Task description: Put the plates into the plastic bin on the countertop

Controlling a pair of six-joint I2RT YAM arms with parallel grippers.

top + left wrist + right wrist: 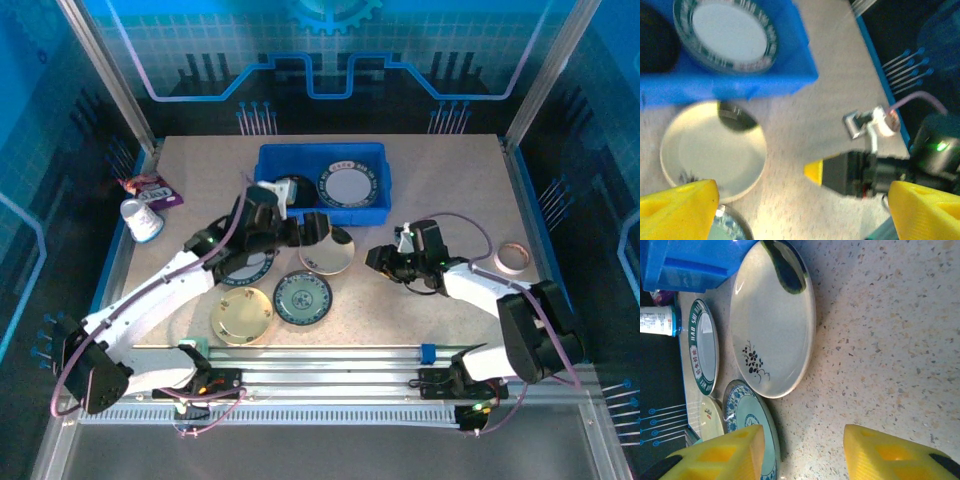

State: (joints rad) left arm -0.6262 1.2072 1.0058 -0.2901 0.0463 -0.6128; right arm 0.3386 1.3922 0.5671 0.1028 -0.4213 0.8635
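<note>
Teal-patterned plate (747, 412) beside cream plate (772, 320)

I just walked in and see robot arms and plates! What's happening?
A robot is putting plates into the blue bin. Two lie in the bin already: a green-rimmed one and a black one. Four more sit on the countertop. The left tool hangs open above the cream plate beside the bin, holding nothing. The right tool is open too, low over the countertop, facing that plate.

a white cup (143, 220) near a purple packet (150, 188) at left, tape roll (513, 258) at right.
</note>
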